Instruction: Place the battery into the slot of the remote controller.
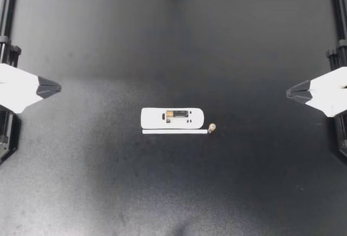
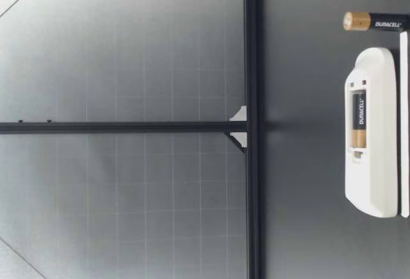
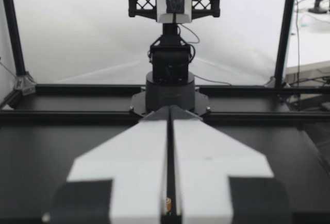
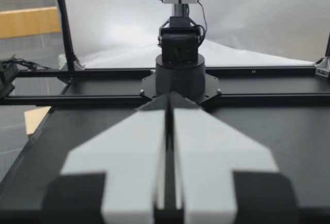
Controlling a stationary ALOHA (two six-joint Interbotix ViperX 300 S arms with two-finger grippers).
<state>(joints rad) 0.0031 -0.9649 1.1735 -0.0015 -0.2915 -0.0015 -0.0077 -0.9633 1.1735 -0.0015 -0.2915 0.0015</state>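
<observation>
Centrally, the battery (image 1: 211,128) lies beside the remote (image 1: 172,118), far from left hand (image 1: 58,88) and right hand (image 1: 288,92), both closed.

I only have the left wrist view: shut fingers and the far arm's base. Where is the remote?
Observer: The remote lies mid-table, between both arms, slot side up.
Operator: Is the slot empty?
Observer: No, one battery sits in it.
Operator: And the spare?
Observer: The loose battery stands on end just off the remote's end nearer my right gripper.
</observation>
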